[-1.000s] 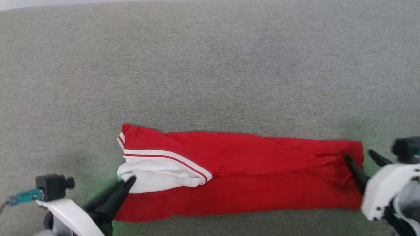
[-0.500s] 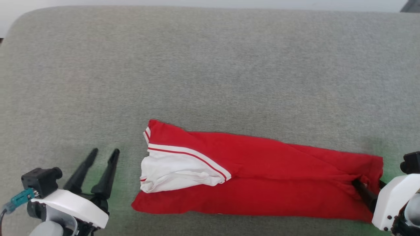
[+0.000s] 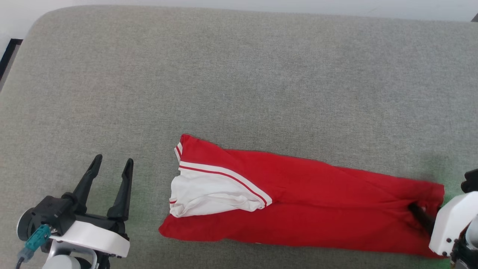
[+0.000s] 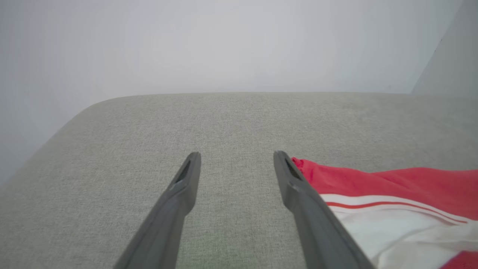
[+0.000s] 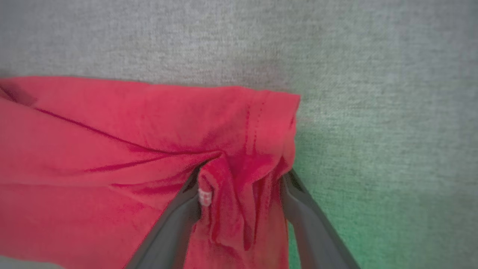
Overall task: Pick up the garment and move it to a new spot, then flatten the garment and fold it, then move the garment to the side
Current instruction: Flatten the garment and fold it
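Because the garment (image 3: 317, 209) lies as a long narrow band across the near part of the grey cloth-covered table (image 3: 239, 74), with its white sleeve turned on top at our left end and its red hem at our right end, we judge that the lengthwise folds are made and that an end-to-end fold or the move aside is what remains. The band runs slightly askew, its right end nearer to us. Our left gripper (image 3: 114, 160) stands beside the sleeve end, apart from the cloth, its fingers spread wide and holding nothing; there it leaves the sleeve undisturbed, and it could reach that end quickly. Our right gripper (image 5: 242, 175) sits at the hem corner, its fingers apart and straddling a rucked bunch of red fabric that touches the inner face of each finger. We see no firm pinch, so we take it as not yet clamped; that placement suits taking the hem, since thin cloth gathers easily between the fingers
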### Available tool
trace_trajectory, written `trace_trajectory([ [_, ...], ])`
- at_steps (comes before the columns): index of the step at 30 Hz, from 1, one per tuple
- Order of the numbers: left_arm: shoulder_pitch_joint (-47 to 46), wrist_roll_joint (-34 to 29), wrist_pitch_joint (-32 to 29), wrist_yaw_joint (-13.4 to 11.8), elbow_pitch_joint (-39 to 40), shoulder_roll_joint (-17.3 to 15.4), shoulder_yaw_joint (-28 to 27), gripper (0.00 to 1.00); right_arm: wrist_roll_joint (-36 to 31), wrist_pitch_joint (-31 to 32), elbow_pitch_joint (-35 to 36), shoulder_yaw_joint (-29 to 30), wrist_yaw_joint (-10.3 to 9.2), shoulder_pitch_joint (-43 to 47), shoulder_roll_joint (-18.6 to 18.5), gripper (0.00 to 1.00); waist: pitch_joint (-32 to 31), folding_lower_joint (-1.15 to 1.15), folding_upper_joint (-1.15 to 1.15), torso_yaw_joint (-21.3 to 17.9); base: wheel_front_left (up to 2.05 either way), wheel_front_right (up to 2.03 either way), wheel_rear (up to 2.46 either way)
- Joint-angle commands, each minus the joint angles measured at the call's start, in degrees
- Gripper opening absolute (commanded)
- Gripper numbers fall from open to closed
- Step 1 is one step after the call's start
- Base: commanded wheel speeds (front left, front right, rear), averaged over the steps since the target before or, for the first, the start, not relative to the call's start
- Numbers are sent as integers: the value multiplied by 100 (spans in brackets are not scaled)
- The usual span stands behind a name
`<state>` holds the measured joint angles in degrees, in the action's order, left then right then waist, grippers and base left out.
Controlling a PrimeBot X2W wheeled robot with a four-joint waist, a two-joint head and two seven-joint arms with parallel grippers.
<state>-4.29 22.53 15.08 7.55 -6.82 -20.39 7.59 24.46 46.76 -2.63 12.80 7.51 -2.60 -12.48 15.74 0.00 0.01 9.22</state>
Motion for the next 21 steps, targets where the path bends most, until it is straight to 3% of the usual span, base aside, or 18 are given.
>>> trace_trajectory([
  [1, 51, -70, 8, -15, 34, 32, -42, 100, -82, -95, -306, -87, -6, -90, 178, 0, 16, 0, -1, -19, 0, 0, 0],
  [11, 75, -135, 9, -15, 156, 3, -218, 100, -176, -534, -168, 439, -23, -480, -59, 0, 73, 0, -1, -365, 0, 0, 0],
  [21, -42, -112, 9, -15, 305, -148, -243, 100, -479, -702, 97, 1804, -10, -958, -465, 0, 212, 0, -1, -765, 0, 0, 0],
])
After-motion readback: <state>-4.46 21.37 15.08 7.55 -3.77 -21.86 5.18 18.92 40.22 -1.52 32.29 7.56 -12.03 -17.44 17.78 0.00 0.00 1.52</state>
